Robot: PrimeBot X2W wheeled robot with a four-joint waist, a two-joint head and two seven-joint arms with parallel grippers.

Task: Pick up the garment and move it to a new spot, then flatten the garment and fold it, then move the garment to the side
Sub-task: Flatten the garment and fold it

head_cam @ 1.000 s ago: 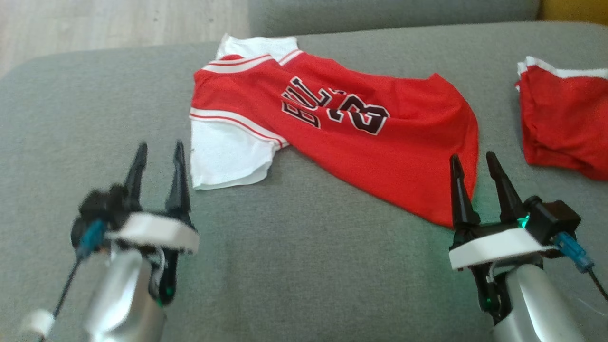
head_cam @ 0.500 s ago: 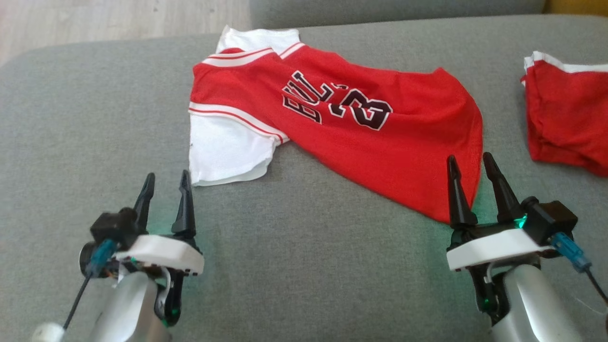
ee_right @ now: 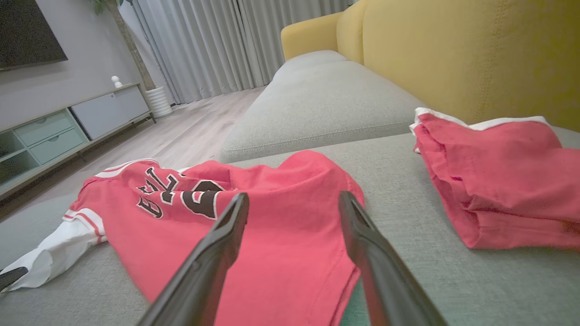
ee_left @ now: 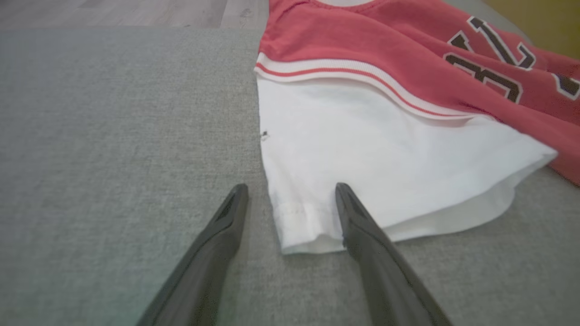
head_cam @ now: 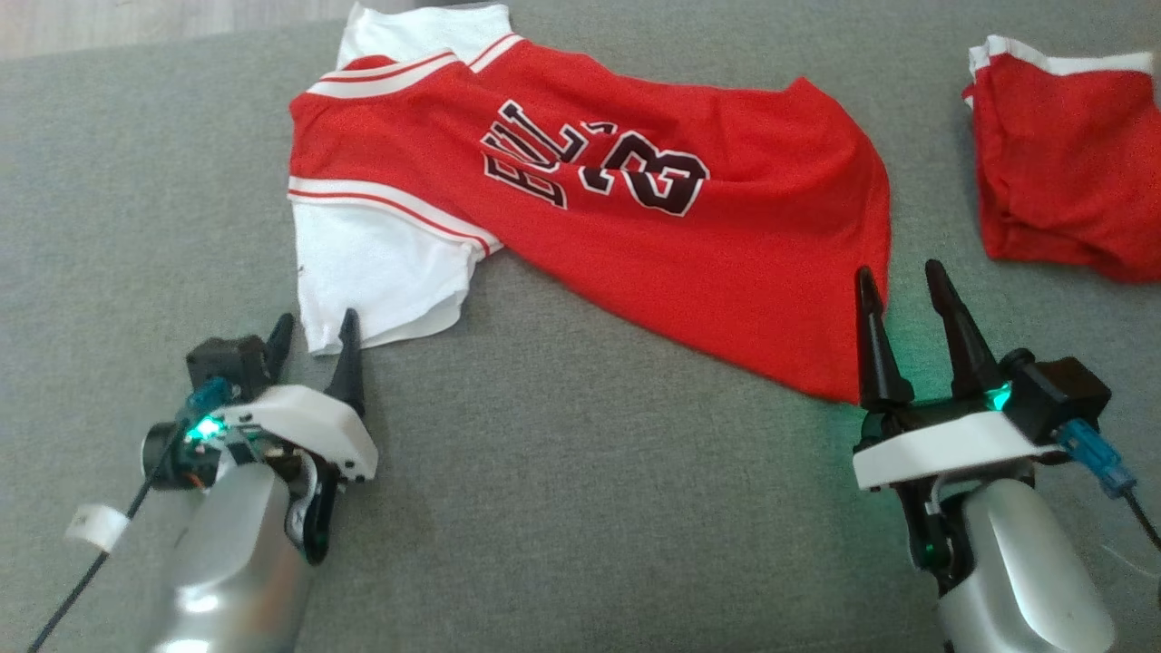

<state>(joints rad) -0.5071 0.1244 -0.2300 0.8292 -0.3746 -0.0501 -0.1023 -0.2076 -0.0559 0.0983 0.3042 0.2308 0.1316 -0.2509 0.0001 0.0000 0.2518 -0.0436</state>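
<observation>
Jersey [head_cam: 635,227] lies on the sofa cushion [head_cam: 562,508], long axis left-right: shoulders left, hem right. Left tool [head_cam: 317,317] spread, straddling the white sleeve [head_cam: 381,272] corner. Right tool [head_cam: 900,269] spread beside the hem, pinching nothing. Best bet: lower both, pinch all layers, lift evenly.

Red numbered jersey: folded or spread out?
Spread out, unfolded: the jersey lies open across the grey cushion, lettering up, white sleeve extended.

Soft even daylight, faint blur, wide-angle warp.
</observation>
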